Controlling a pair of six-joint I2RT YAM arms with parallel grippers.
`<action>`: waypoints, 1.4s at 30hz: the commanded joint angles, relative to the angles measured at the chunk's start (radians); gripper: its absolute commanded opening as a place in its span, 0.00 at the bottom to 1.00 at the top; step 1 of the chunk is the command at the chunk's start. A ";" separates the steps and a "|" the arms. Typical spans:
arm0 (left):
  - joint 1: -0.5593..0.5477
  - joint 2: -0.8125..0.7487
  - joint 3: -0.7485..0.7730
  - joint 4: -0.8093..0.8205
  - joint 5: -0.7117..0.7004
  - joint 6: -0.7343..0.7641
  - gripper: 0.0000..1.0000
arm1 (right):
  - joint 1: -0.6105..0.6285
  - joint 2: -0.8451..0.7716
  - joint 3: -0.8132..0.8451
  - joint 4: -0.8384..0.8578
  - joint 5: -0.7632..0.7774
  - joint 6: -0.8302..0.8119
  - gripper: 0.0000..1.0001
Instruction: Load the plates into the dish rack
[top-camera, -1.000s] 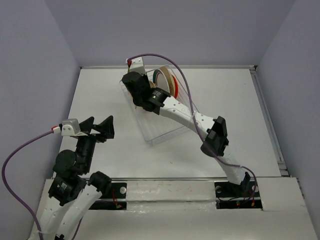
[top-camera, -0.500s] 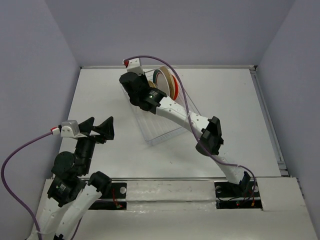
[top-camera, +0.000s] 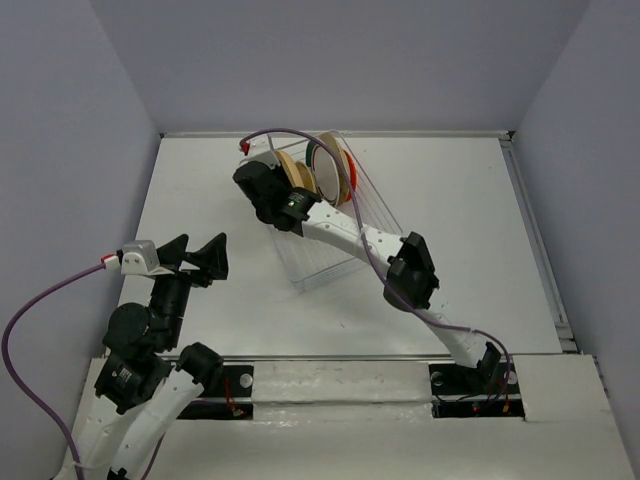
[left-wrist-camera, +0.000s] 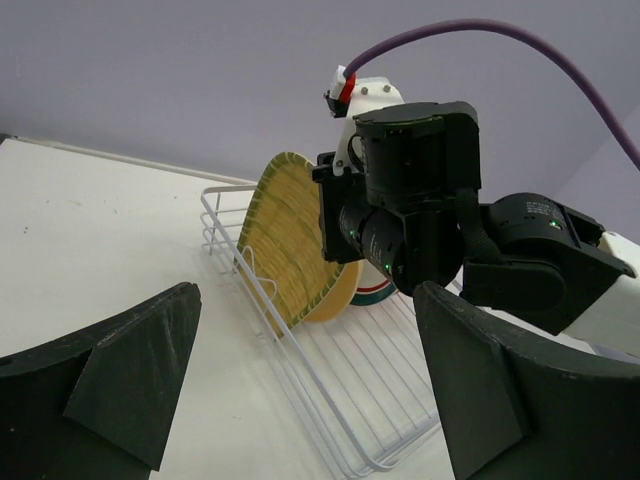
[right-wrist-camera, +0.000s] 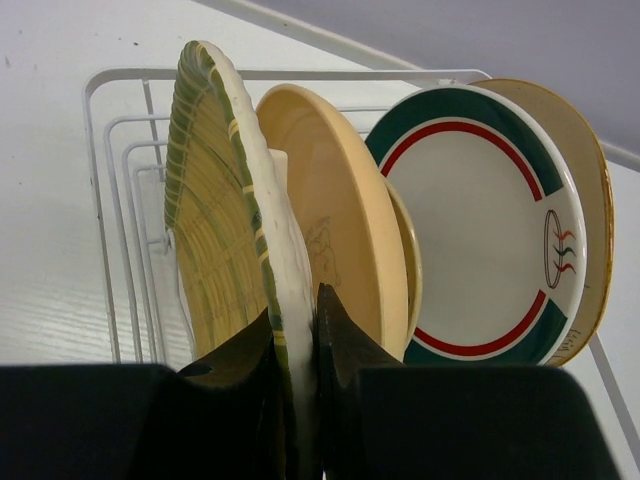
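My right gripper (right-wrist-camera: 297, 320) is shut on the rim of the yellow-green ribbed plate (right-wrist-camera: 215, 230) and holds it on edge at the far end of the white wire dish rack (right-wrist-camera: 120, 200). Behind it stand a tan-yellow plate (right-wrist-camera: 350, 230), the white plate with the green-ringed rim (right-wrist-camera: 475, 220) and another tan plate (right-wrist-camera: 590, 180). From above, the right gripper (top-camera: 270, 185) is over the rack (top-camera: 330, 265) beside the ribbed plate (top-camera: 290, 170). My left gripper (top-camera: 200, 255) is open and empty, to the left of the rack. The left wrist view shows the ribbed plate (left-wrist-camera: 285, 240) in the rack (left-wrist-camera: 340, 400).
The rack lies slanted across the middle of the white table (top-camera: 450, 200). Its near half holds only bare wires (left-wrist-camera: 380, 370). The right arm's purple cable (top-camera: 360, 170) arcs over the plates. Grey walls close in the table on three sides.
My right gripper has moved down, and the ribbed plate now shows upright beside the other plates. My left arm has not moved.
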 joint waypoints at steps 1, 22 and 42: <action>-0.005 -0.006 0.000 0.039 -0.013 0.020 0.99 | 0.017 0.003 -0.031 0.071 0.066 -0.011 0.07; -0.004 0.037 0.002 0.050 -0.016 0.017 0.99 | 0.026 -0.303 -0.310 0.131 -0.040 0.146 0.96; -0.004 0.176 0.115 0.091 0.126 -0.023 0.99 | 0.026 -1.445 -1.383 0.463 -0.338 0.224 1.00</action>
